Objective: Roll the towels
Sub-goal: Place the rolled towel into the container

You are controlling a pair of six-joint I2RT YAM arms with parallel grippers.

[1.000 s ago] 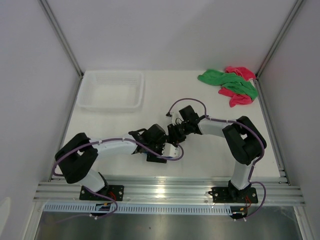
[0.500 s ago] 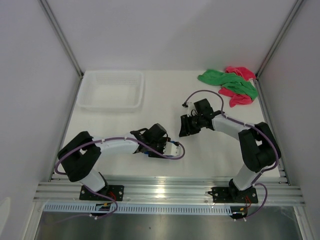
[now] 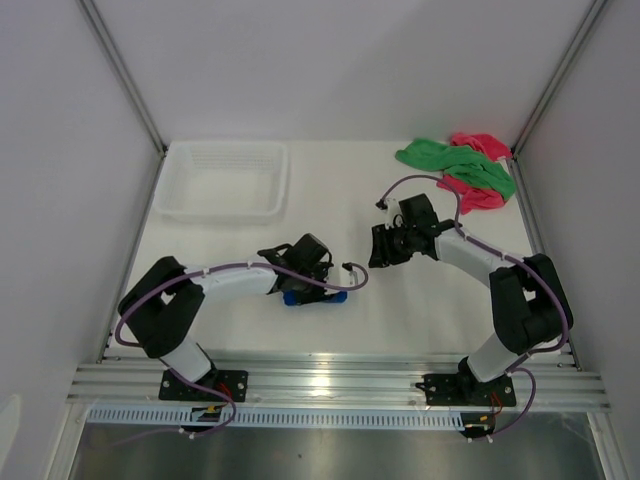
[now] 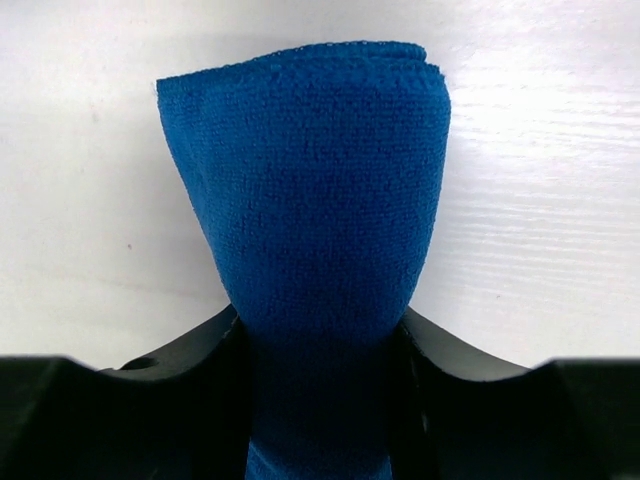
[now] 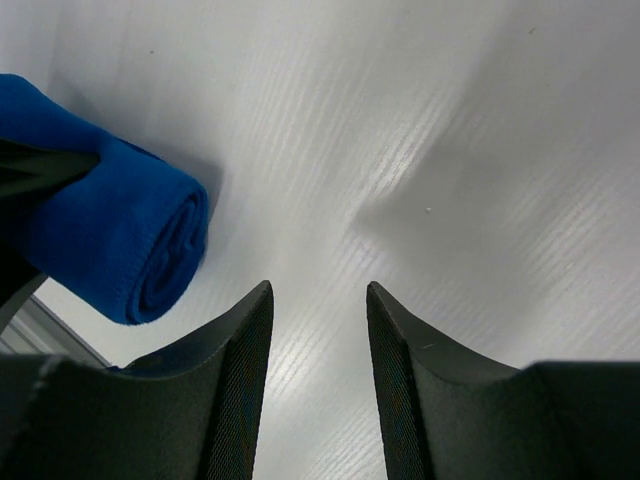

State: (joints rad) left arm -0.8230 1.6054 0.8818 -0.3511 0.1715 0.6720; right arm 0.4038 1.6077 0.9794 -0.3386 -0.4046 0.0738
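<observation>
Left fingers (image 4: 185,375) were found pinching the rolled blue towel (image 4: 310,200) from both sides. The roll rested on the desk (image 3: 400,310), nearer the arm bases than the white basket (image 3: 222,208) and a little to its right. Right fingers (image 5: 235,380) stood spread with nothing between them, over bare desk, further right of the basket than the roll. The green towel (image 3: 455,162) and pink towel (image 3: 478,198) lay crumpled and overlapping, unrolled, well to the basket's right and level with it.
</observation>
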